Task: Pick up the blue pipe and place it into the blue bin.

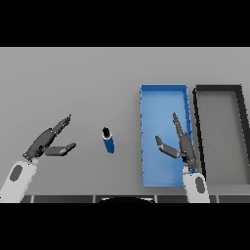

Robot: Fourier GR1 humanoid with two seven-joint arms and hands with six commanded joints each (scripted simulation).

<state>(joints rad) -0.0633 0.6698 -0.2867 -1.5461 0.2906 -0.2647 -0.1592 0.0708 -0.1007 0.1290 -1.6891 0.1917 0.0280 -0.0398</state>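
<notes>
Grey table [73,78], seen from the head view. Blue bin [164,93] taken as landmark: a long rectangular tray with raised blue walls, its long axis running away from the robot, sitting right of the table's centre. Blue pipe [109,140] lies on the bare table to the left of the bin, apart from its left wall and not touching it, about level with the bin's lower half. The pipe is a short blue cylinder, tilted slightly from the bin's long axis, with a dark open end facing up and away from the robot. Nothing touches it. Right hand [183,144] shows over the bin's near right portion, above the blue floor and close to the right wall; fingers straight and spread, pointing away from the robot, thumb held out toward the bin's left wall. It is relaxed and empty, holding nothing. Its white forearm enters from the lower edge just below the bin's near wall. Left hand [46,142] is well left of the bin, farther from it than the pipe is, so the pipe lies between this hand and the bin. Its fingers are extended up and toward the bin, thumb separated below them, nothing in its grasp; a clear gap of table lies between it and the pipe. A dark grey bin [242,117] of similar shape stands just beside the blue bin's right wall, parallel to it.
</notes>
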